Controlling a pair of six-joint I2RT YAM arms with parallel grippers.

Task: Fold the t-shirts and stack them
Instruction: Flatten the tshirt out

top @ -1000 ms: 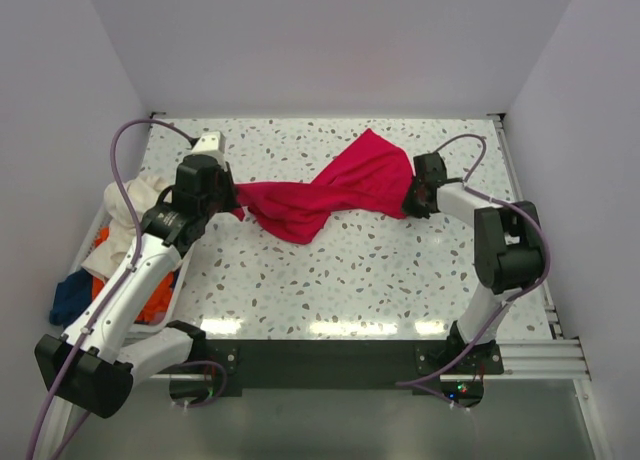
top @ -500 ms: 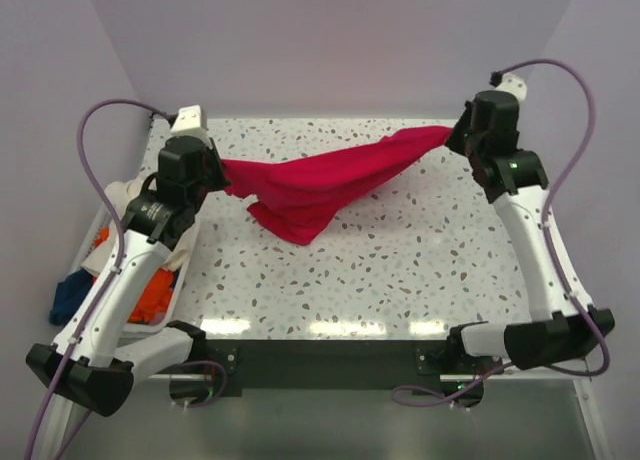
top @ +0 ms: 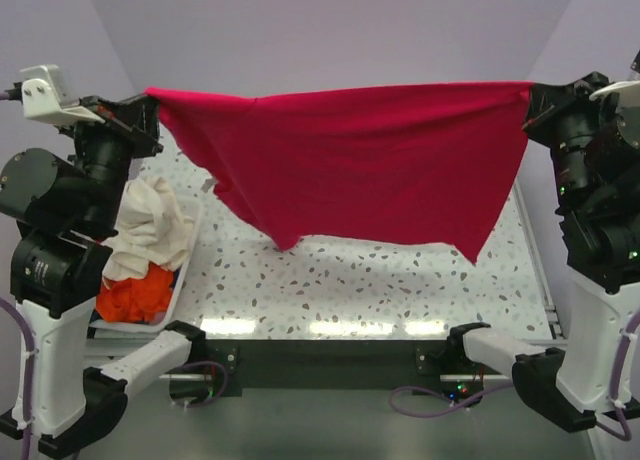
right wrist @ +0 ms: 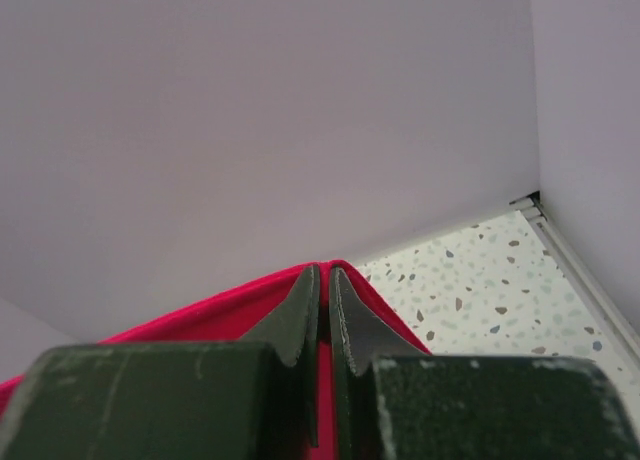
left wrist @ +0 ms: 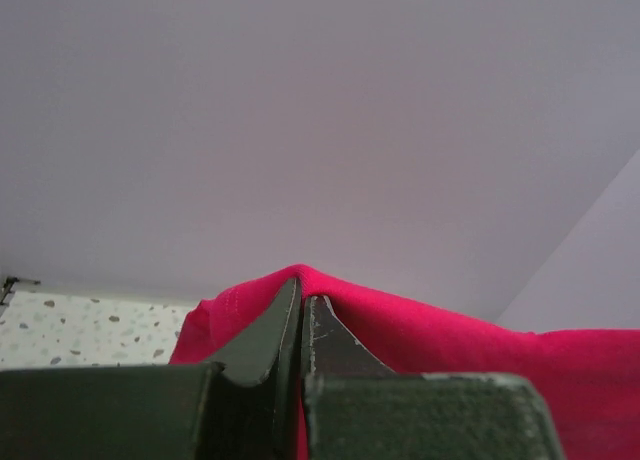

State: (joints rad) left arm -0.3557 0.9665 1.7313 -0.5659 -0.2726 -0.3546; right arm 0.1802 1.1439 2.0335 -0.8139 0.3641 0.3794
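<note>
Lifted high now, crimson t-shirt (top: 350,160) spread between left gripper (left wrist: 300,308) and right gripper (right wrist: 325,280); both clenched on its top edge

No text, label, brand, number or sign readable in any view; nothing legible at this resolution.

Lab test cell: bare walls (top: 330,30) enclose a speckled table (top: 380,270).
</note>
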